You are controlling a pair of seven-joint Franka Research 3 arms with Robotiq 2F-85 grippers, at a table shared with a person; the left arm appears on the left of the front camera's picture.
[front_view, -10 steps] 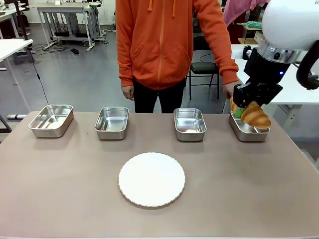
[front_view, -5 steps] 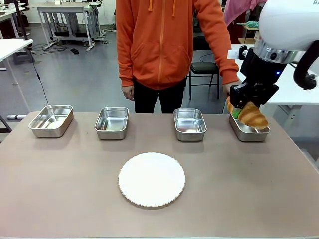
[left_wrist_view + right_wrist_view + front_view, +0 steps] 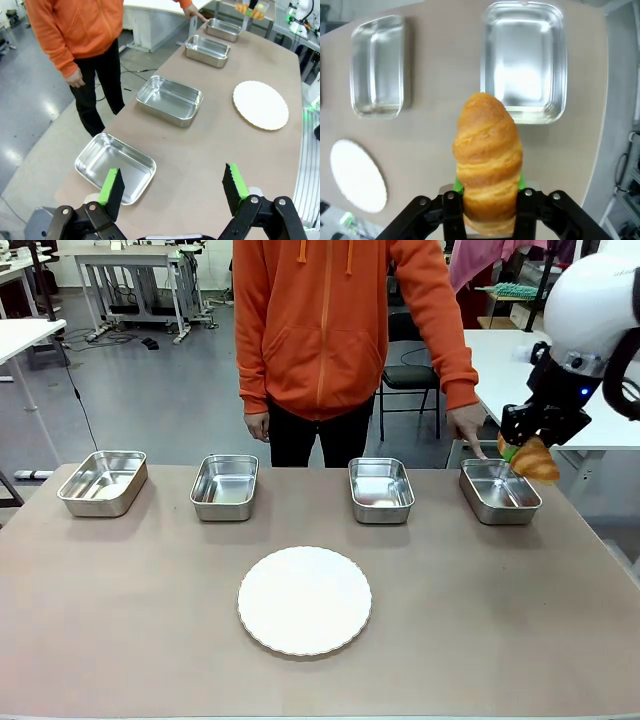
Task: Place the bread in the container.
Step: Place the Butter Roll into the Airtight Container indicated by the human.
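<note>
Right fingers (image 3: 522, 452) clamp the bread (image 3: 536, 460) above the container (image 3: 499, 491) — left fingers (image 3: 172, 187) apart.

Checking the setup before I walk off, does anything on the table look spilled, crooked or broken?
Nothing stands out. Four shiny metal trays sit in a neat row, the round white plate lies flat, and the golden-brown croissant looks intact in the right claw.

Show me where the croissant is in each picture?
Front view: the croissant is at the right, in the right gripper, above the rightmost container.
Left wrist view: tiny, top edge, far right.
Right wrist view: centre, large.
Shared landmark: the white plate.
</note>
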